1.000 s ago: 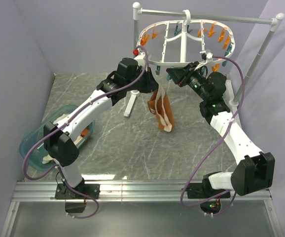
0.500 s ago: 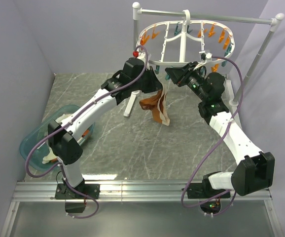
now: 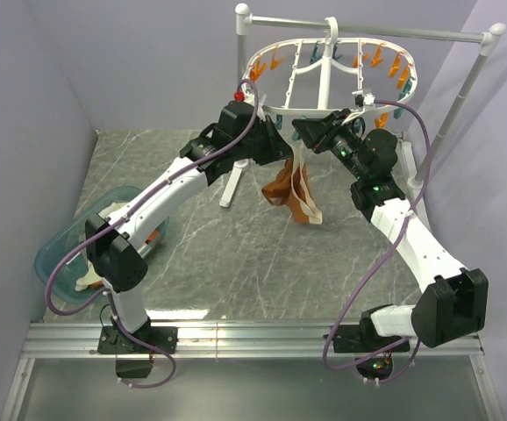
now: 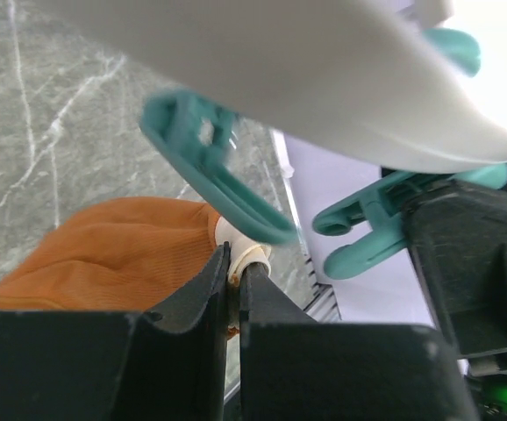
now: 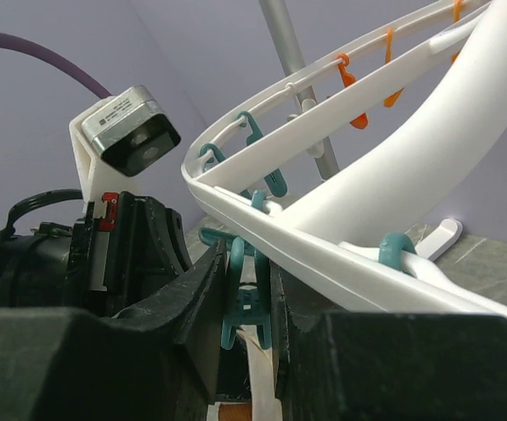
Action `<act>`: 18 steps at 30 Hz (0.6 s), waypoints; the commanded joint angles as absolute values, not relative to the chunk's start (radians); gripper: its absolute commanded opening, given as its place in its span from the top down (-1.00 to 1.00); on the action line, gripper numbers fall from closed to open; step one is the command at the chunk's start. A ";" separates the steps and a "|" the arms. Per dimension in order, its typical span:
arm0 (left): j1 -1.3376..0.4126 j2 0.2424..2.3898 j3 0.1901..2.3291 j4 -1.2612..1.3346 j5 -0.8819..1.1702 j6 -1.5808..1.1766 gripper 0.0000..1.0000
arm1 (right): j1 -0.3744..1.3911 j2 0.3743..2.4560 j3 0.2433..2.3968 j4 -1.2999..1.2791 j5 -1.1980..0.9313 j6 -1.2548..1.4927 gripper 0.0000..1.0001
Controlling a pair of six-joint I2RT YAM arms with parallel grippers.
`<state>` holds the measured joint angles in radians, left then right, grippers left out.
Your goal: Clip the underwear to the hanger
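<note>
**A:** What has the left claw [image 4: 233, 263] got?

**B:** Its jaws are pinched almost together on the cream trim of the underwear [image 3: 293, 195]. The rust-orange cloth hangs down below it.

**A:** And the right claw [image 5: 249, 294]?

**B:** Narrowly parted, its fingers pressing either side of a teal clothespin [image 5: 246, 309] under the rim of the hanger [image 3: 325, 83]. The left claw sits just beside it, nearly tip to tip.

**A:** The surroundings?

**B:** Beneath both claws lies a grey marble-patterned table [image 3: 236, 254]. Pale lilac walls [image 3: 148, 61] stand behind and to either side. Above the claws, a grey-white pole stand [image 3: 367, 32] carries the hanger by its hook. Well back from the left claw, near its arm's base, a teal bin [image 3: 56, 254] holds other cloth.
</note>
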<state>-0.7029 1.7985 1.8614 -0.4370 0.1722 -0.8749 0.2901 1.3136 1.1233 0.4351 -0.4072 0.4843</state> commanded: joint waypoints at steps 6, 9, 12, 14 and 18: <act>-0.693 1.787 1.919 -0.382 0.225 -0.933 0.99 | 0.331 1.316 1.114 0.483 -0.512 0.462 1.00; -0.687 1.787 1.918 -0.374 0.241 -0.948 0.99 | 0.333 1.310 1.106 0.488 -0.517 0.454 1.00; -0.677 1.786 1.911 -0.359 0.264 -0.972 0.99 | 0.336 1.310 1.100 0.492 -0.520 0.440 1.00; -0.673 1.787 1.916 -0.356 0.271 -0.983 0.99 | 0.341 1.309 1.097 0.489 -0.519 0.417 1.00; -0.672 1.787 1.914 -0.344 0.278 -0.991 0.99 | 0.347 1.313 1.095 0.485 -0.518 0.394 1.00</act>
